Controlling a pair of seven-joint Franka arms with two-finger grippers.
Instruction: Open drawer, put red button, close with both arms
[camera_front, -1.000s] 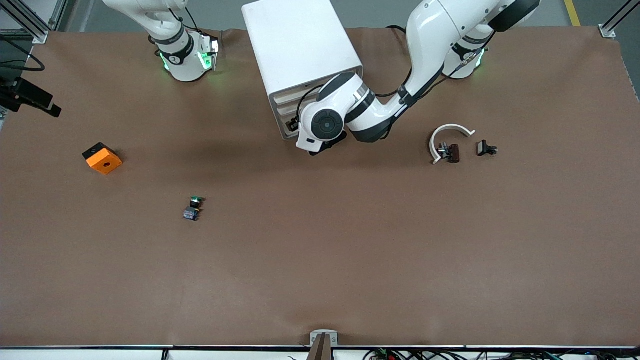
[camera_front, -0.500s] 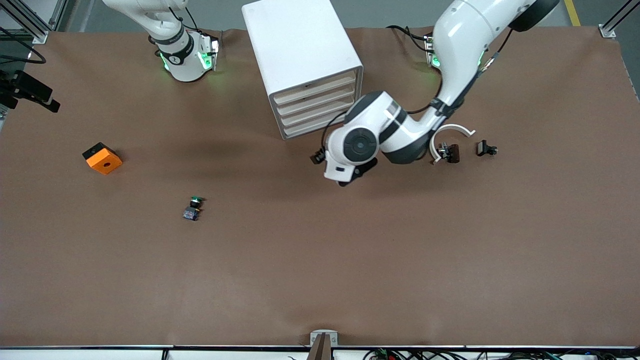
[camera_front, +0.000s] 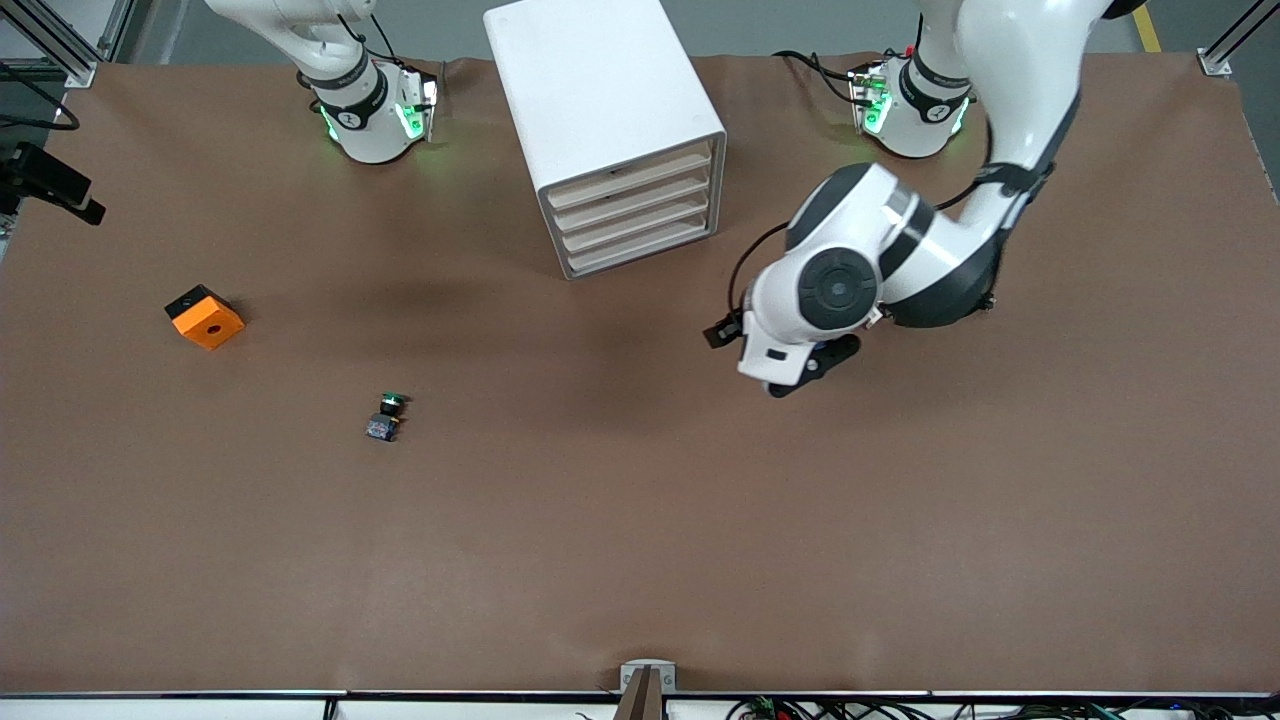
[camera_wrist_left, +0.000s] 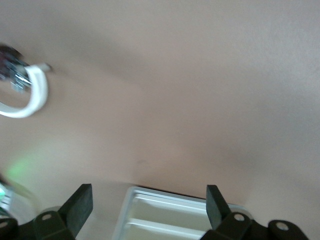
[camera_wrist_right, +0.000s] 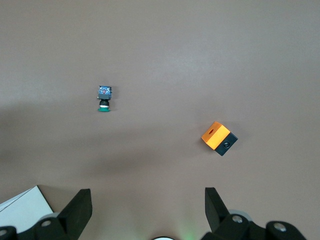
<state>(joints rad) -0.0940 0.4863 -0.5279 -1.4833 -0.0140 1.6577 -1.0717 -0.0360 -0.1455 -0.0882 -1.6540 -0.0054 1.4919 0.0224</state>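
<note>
The white cabinet (camera_front: 600, 100) stands near the arms' bases with all four drawer fronts flush. The drawer (camera_front: 633, 200) is second from the top and shut. The left arm's wrist (camera_front: 820, 295) hangs over bare table beside the cabinet, toward the left arm's end. My left gripper (camera_wrist_left: 148, 207) is open and empty, and the cabinet front (camera_wrist_left: 170, 215) shows between its fingers. My right gripper (camera_wrist_right: 147, 210) is open and empty, high over the right arm's end of the table. The red button is not clearly seen; the left arm covers its spot in the front view.
A green-capped button (camera_front: 388, 414) lies on the mat, also in the right wrist view (camera_wrist_right: 104, 98). An orange block (camera_front: 205, 317) sits toward the right arm's end, also in the right wrist view (camera_wrist_right: 219, 138). A white ring (camera_wrist_left: 35, 95) with a blurred dark part shows in the left wrist view.
The left arm has swung away from the cabinet's drawer fronts toward its own end of the table and now covers the white ring. The drawers stay shut.
</note>
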